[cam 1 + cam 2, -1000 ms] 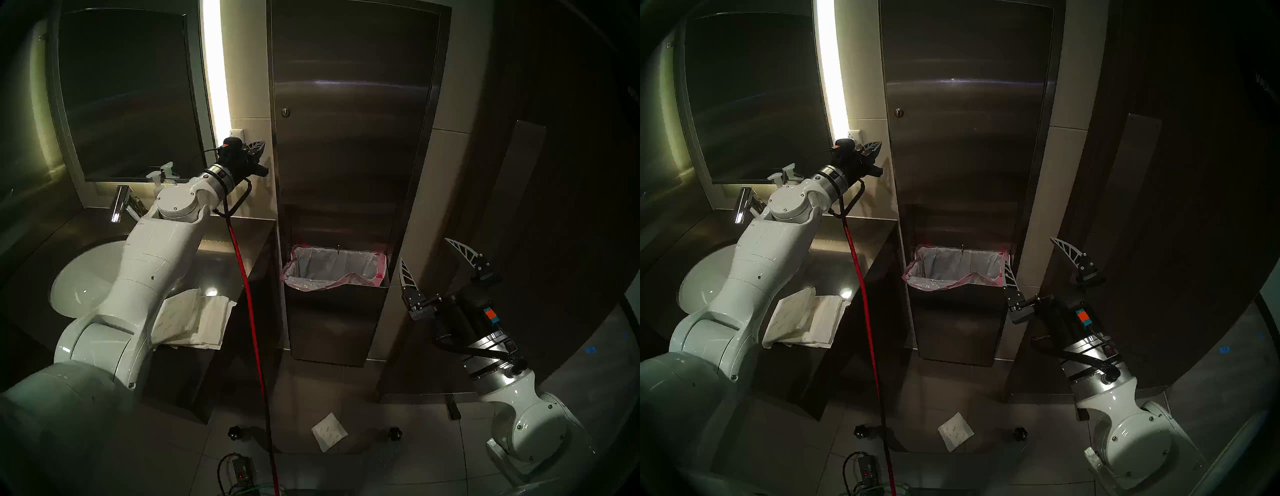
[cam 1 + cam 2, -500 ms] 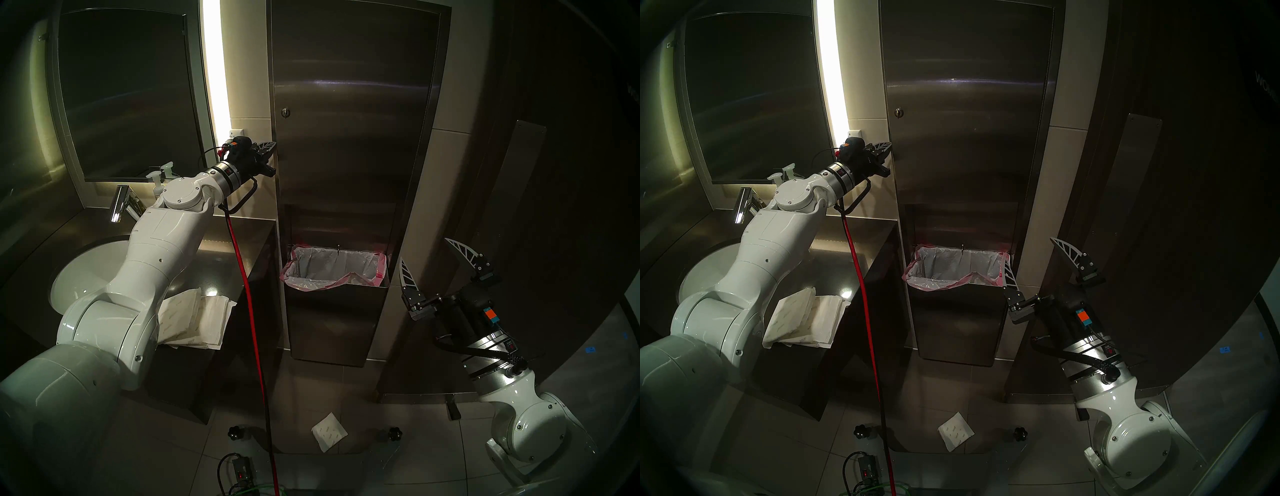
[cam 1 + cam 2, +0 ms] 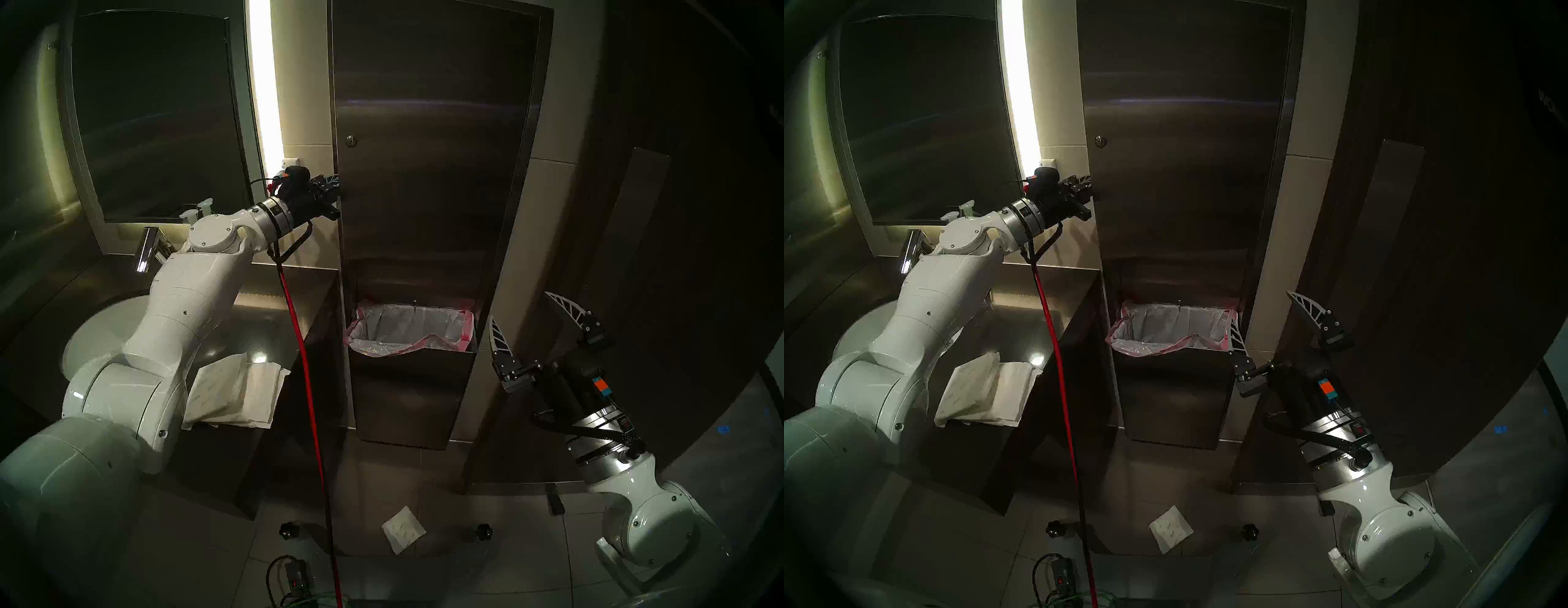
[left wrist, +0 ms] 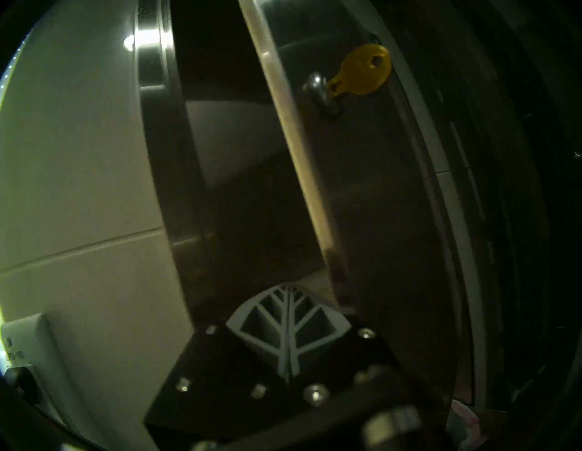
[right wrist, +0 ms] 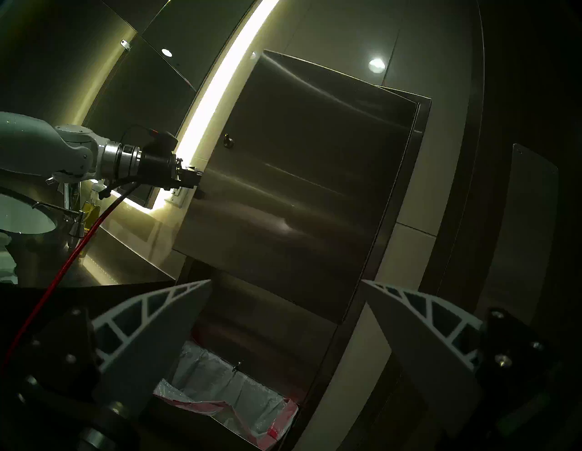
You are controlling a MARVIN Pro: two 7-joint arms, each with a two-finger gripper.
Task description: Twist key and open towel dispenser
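Note:
The towel dispenser [image 3: 432,178] is a tall brushed-steel wall cabinet; it also shows in the right wrist view [image 5: 299,189]. Its door stands slightly ajar at its left edge. The brass key [image 4: 362,72] sticks out of the round silver lock [image 4: 318,89] and is seen clearly in the left wrist view. My left gripper [image 3: 333,187] is shut and empty, its white fingers [image 4: 277,318] pressed together, tips tucked behind the door's left edge, below the key. My right gripper [image 3: 534,322] is open and empty, low to the right of the cabinet.
A steel waste bin with a pink-edged liner [image 3: 409,335] sits under the door. A counter with a sink [image 3: 97,339], a faucet [image 3: 146,250] and stacked paper towels [image 3: 237,390] lies left. A red cable [image 3: 305,361] hangs from my left wrist. A dark mirror [image 3: 157,119] hangs left.
My left gripper has moved right, and its fingertips have gone behind the door's left edge. The door has swung out a little. The right arm has not moved.

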